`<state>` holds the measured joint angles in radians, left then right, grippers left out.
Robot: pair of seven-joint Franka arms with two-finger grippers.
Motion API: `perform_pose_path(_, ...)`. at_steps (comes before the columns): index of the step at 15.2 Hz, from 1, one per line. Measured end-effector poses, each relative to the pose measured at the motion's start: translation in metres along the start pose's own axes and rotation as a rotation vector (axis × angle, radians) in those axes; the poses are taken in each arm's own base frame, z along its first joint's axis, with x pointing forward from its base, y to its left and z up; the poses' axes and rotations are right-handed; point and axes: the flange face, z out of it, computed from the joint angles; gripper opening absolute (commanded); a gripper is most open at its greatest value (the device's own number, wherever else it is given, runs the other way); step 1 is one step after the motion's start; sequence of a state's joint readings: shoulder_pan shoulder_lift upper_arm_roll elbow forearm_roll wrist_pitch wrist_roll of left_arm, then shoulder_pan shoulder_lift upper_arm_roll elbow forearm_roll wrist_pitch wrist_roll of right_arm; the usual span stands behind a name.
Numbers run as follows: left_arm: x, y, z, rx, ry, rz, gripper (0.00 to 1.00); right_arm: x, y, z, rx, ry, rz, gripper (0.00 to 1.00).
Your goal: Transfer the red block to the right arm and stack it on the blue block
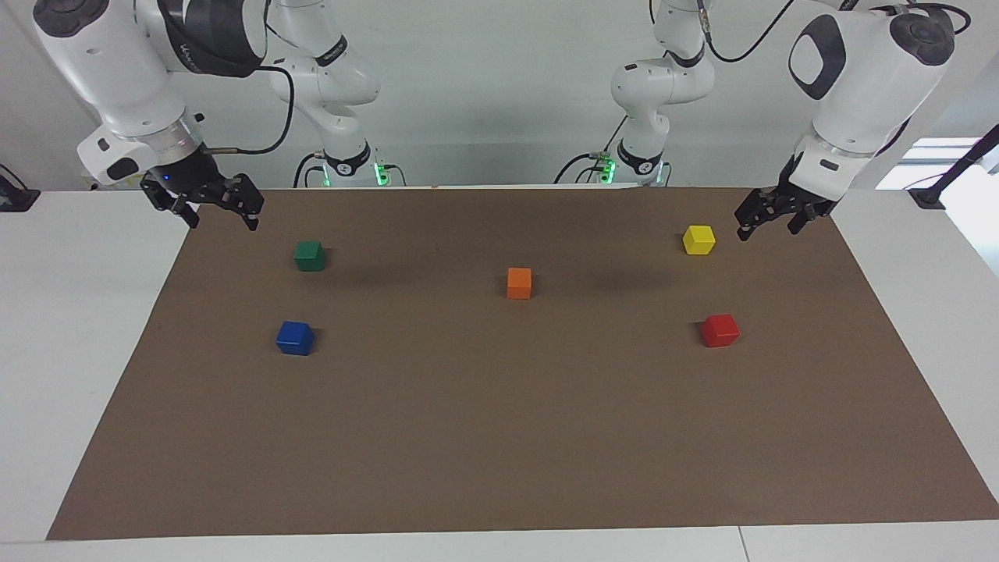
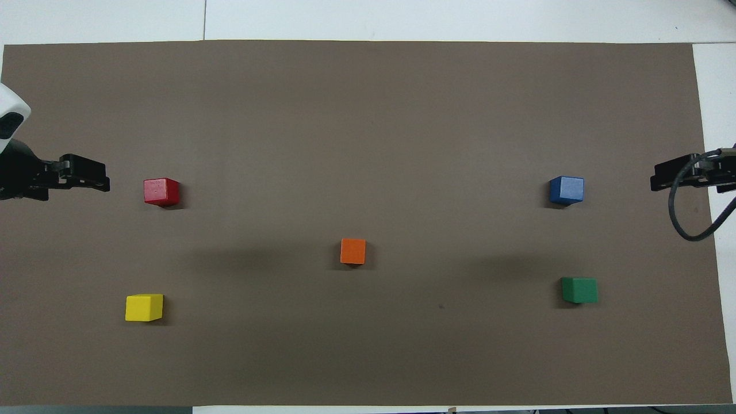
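Observation:
The red block (image 1: 719, 329) (image 2: 161, 191) lies on the brown mat toward the left arm's end, farther from the robots than the yellow block. The blue block (image 1: 295, 337) (image 2: 566, 190) lies toward the right arm's end, farther from the robots than the green block. My left gripper (image 1: 769, 231) (image 2: 106, 183) is open and empty, raised over the mat's edge beside the red block. My right gripper (image 1: 221, 221) (image 2: 654, 183) is open and empty, raised over the mat's edge at its own end.
A yellow block (image 1: 698, 240) (image 2: 144, 307), an orange block (image 1: 519, 282) (image 2: 353, 251) at the mat's middle and a green block (image 1: 310, 255) (image 2: 579, 290) lie on the brown mat (image 1: 499, 437). White table surrounds the mat.

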<state>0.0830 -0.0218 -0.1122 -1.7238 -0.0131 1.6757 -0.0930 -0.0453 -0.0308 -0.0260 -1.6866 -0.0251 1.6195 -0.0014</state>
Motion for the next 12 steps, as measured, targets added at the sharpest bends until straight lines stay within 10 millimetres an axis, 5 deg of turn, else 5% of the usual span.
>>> perform_pose_path(12,0.0083,-0.0074,-0.0004,-0.006,0.053,-0.012,1.0,0.0001,-0.0062,-0.0002,0.0,0.001,-0.011,1.0)
